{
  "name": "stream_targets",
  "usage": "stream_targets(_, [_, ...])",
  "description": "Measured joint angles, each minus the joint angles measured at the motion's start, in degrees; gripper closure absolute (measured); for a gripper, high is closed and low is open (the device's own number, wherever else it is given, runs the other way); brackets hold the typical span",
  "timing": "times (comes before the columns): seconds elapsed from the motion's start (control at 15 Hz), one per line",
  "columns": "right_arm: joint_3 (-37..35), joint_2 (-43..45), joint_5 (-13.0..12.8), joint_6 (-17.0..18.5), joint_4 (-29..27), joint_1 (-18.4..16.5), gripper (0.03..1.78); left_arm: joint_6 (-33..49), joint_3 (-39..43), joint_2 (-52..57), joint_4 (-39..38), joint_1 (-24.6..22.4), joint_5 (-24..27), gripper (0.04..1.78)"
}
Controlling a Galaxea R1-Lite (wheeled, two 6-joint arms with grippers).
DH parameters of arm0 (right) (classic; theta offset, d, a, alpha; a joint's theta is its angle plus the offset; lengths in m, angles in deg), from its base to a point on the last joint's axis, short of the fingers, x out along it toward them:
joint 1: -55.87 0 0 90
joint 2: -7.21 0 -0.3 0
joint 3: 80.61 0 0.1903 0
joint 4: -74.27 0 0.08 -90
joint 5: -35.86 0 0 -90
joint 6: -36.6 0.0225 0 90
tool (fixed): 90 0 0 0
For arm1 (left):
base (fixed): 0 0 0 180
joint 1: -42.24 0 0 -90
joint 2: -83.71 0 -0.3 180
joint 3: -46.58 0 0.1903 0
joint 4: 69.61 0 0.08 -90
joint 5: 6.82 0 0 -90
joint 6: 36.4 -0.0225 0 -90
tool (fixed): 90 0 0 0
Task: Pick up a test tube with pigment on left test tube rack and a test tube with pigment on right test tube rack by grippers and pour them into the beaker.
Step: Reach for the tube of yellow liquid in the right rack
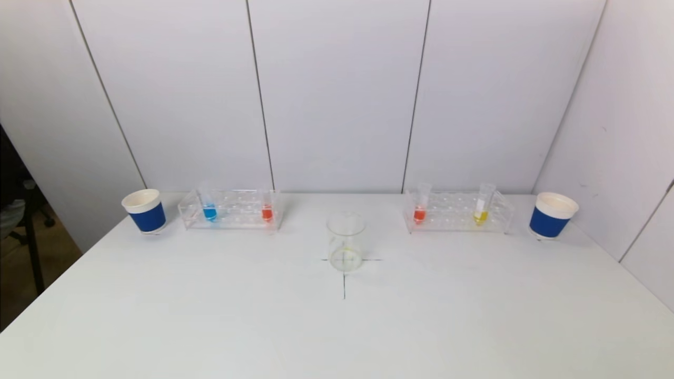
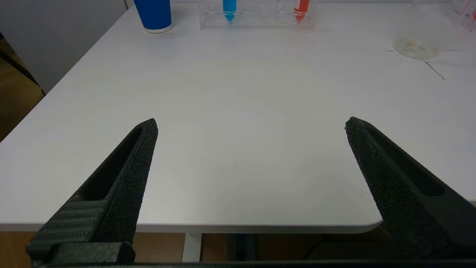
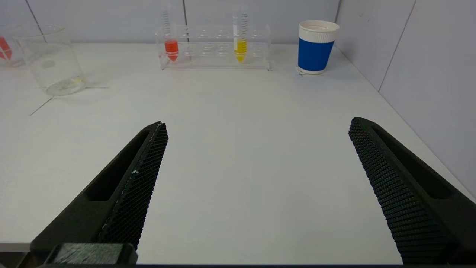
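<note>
Both grippers at near table edge — left gripper [image 2: 251, 124] and right gripper [image 3: 258, 124] spread wide, holding nothing; beaker [image 1: 345, 241] centre, racks far — untouched.

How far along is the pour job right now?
Done: nothing; the beaker holds no pigment. In hand: nothing; left pincer and right pincer are open near the table's front edge. Left: tubes stand in left rack and right rack; pick one each and pour.
</note>
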Motion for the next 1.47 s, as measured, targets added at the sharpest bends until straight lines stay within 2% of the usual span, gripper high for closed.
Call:
stream_targets(0.6, [0.0,0.0,-0.1,0.2,0.0,0.0,0.04,0.0,0.0,0.0,0.0,0.0,0.0,0.06])
stream_targets(0.8, [0.5,0.0,-0.9,0.3,0.0,0.0,0.04,0.0,0.0,0.0,0.0,0.0,0.0,0.06])
stream_targets(1.13, [11.2,-2.2,-0.3,0.1,-5.2,0.0,0.04,0.0,0.0,0.0,0.0,0.0,0.0,0.06])
stream_targets(1.47, [23.4,-13.2,0.3,0.2,-5.0,0.1,0.04,0.0,0.0,0.0,0.0,0.0,0.0,0.06])
